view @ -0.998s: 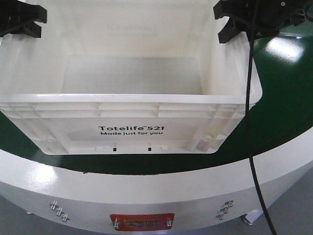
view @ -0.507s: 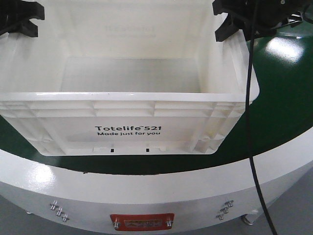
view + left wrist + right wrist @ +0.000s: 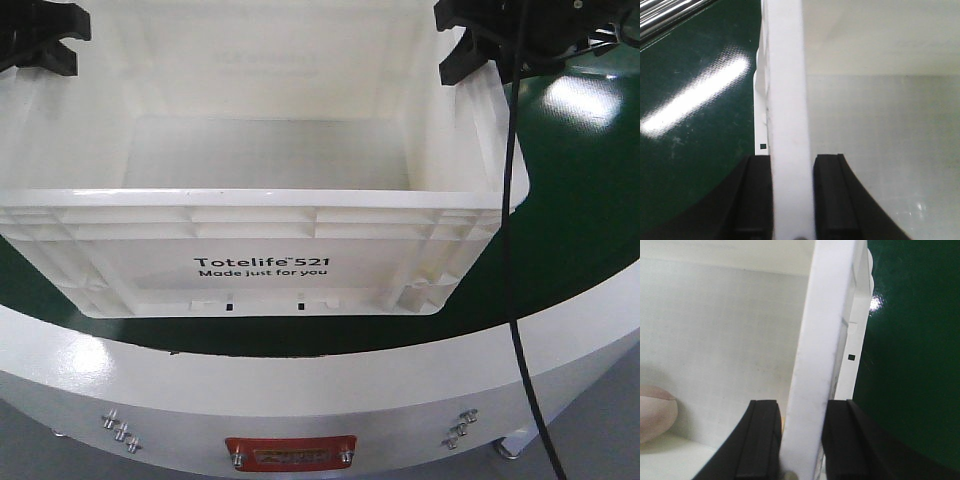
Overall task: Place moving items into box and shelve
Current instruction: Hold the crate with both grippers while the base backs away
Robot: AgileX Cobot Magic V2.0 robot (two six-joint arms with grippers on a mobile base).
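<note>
A large white plastic box with a ribbed rim is shown held up above a dark green surface. The words "Totelife 521 Made just for you" are printed in black on the box's near side. The box's top is open, and its pale floor is seen from above.

The box's left wall is pinched at the rim by the left gripper. The jaws are set narrowly, with one black pad outside the wall and the other inside. The right wall is held the same way by the right gripper, whose black pads are pressed to either face of it.

A pale pink rounded object is seen low inside the box, near the right wall; what it is cannot be told. A black cable is hung past the box's right corner. In front of the box, the green surface is bordered by a curved white edge.
</note>
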